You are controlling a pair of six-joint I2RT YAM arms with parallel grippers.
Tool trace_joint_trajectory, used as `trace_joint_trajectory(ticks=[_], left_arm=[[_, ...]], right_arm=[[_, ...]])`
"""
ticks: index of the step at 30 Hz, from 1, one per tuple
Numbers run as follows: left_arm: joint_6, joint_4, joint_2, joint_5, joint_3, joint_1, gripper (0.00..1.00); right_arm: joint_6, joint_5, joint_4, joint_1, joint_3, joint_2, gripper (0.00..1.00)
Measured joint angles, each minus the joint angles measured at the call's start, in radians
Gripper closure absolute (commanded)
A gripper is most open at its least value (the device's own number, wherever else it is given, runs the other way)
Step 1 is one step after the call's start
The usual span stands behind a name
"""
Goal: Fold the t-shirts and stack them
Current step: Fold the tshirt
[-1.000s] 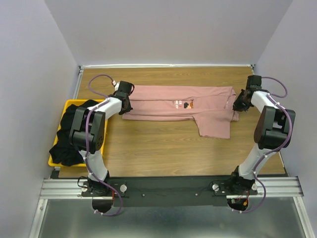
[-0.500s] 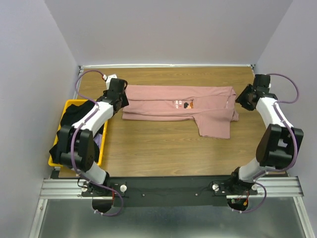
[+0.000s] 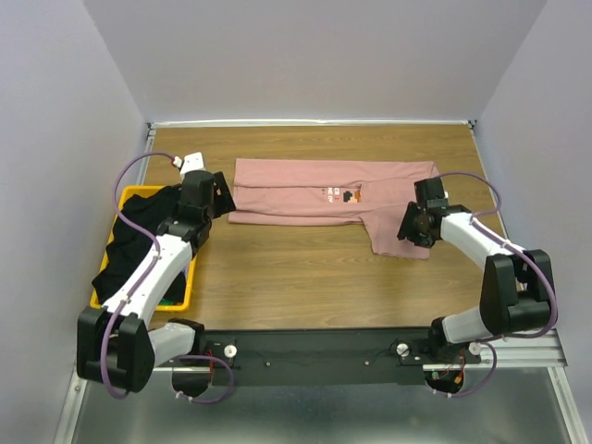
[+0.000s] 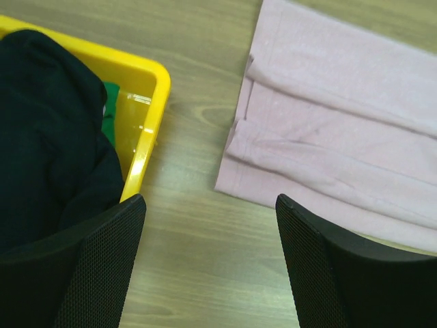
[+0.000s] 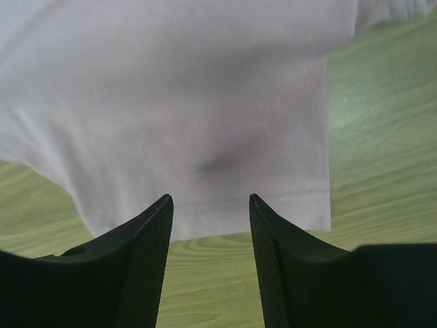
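Note:
A dusty-pink t-shirt point(image 3: 324, 192) lies folded into a long band across the far half of the table, with a pixel-art print near its middle and one flap point(image 3: 400, 233) hanging toward me. My left gripper point(image 3: 220, 196) hovers open just off the shirt's left end point(image 4: 328, 130), over bare wood point(image 4: 210, 198). The open right gripper point(image 3: 408, 228) points at the flap's near hem point(image 5: 205, 109), its fingertips point(image 5: 166, 203) at the hem's edge, nothing between them. A black t-shirt point(image 3: 137, 242) lies heaped in the yellow basket point(image 4: 48, 143).
The yellow plastic basket point(image 3: 185, 282) stands at the table's left edge, its corner point(image 4: 151, 102) close to my left fingers point(image 4: 102, 266); something green point(image 4: 110, 102) shows under the black cloth. Grey walls close in the table at the back and both sides.
Both grippers opened and let go of the pink shirt's ends. The left arm drew back toward the basket. The right arm swung from the far right end to the flap's near hem.

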Motion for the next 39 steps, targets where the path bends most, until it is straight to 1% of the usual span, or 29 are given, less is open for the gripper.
trace_joint_trajectory(ticks=[4, 5, 8, 11, 12, 14, 15, 17, 22, 24, 27, 31, 34, 39], left_arm=[[0.007, 0.059, -0.077, 0.015, -0.056, 0.0, 0.15], [0.007, 0.071, -0.08, 0.021, -0.062, 0.0, 0.15], [0.008, 0.092, -0.071, 0.032, -0.072, 0.0, 0.15], [0.01, 0.101, -0.059, 0.045, -0.079, 0.0, 0.15], [0.01, 0.103, -0.058, 0.049, -0.08, 0.0, 0.15], [0.011, 0.105, -0.056, 0.054, -0.08, 0.0, 0.15], [0.011, 0.109, -0.056, 0.057, -0.08, 0.0, 0.15], [0.011, 0.114, -0.054, 0.064, -0.08, 0.0, 0.15], [0.015, 0.122, -0.052, 0.072, -0.08, 0.0, 0.15], [0.018, 0.127, -0.047, 0.075, -0.08, 0.0, 0.15], [0.023, 0.127, -0.034, 0.077, -0.08, 0.0, 0.15], [0.027, 0.128, -0.022, 0.081, -0.08, 0.0, 0.15], [0.028, 0.129, -0.015, 0.087, -0.08, 0.0, 0.15], [0.029, 0.132, 0.01, 0.097, -0.08, 0.0, 0.17]], right_arm=[[0.01, 0.039, -0.011, 0.024, -0.037, 0.01, 0.45], [0.011, 0.042, -0.014, 0.026, -0.039, 0.021, 0.45], [0.014, 0.053, -0.014, 0.033, -0.039, 0.057, 0.5], [0.019, 0.073, -0.011, 0.04, -0.034, 0.069, 0.6], [0.023, 0.079, -0.011, 0.042, -0.032, 0.072, 0.68], [0.028, 0.087, -0.005, 0.043, -0.032, 0.074, 0.8], [0.032, 0.089, -0.002, 0.043, -0.032, 0.074, 0.9], [0.039, 0.09, 0.004, 0.043, -0.032, 0.074, 0.98], [0.023, 0.094, -0.026, 0.043, 0.003, 0.075, 0.99], [0.013, 0.095, -0.059, 0.043, 0.065, 0.082, 0.99], [-0.004, 0.097, -0.072, 0.043, 0.208, 0.108, 0.99], [-0.027, 0.099, -0.066, 0.043, 0.415, 0.192, 0.99], [-0.046, 0.1, -0.053, 0.043, 0.58, 0.303, 0.99], [-0.076, 0.101, -0.044, 0.043, 0.76, 0.459, 0.99]])
